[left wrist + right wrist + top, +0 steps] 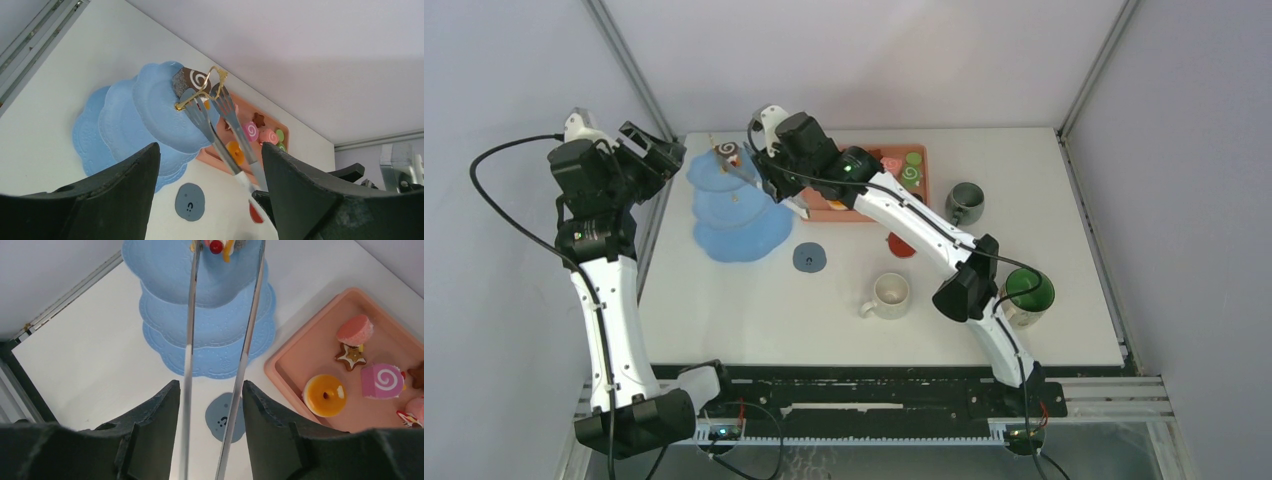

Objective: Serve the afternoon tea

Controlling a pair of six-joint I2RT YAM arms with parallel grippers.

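Roll (192, 80) set on top tier of tower (734, 215); placement step judged near complete.
Right gripper (210, 390) clamps the tongs (202, 120) loosely. Their tips are spread just beside the roll and do not appear to pinch it. Left gripper (659, 148) is wide open and empty, near the tower at the left counter (824, 320) edge. Next move: raise the tongs clear of the gold handle (200, 95), then go to the tray (320, 350). Open room lies in front of the tower.

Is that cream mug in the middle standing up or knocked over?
Upright: the top view looks straight down into the round mouth of the cream mug, handle out sideways.
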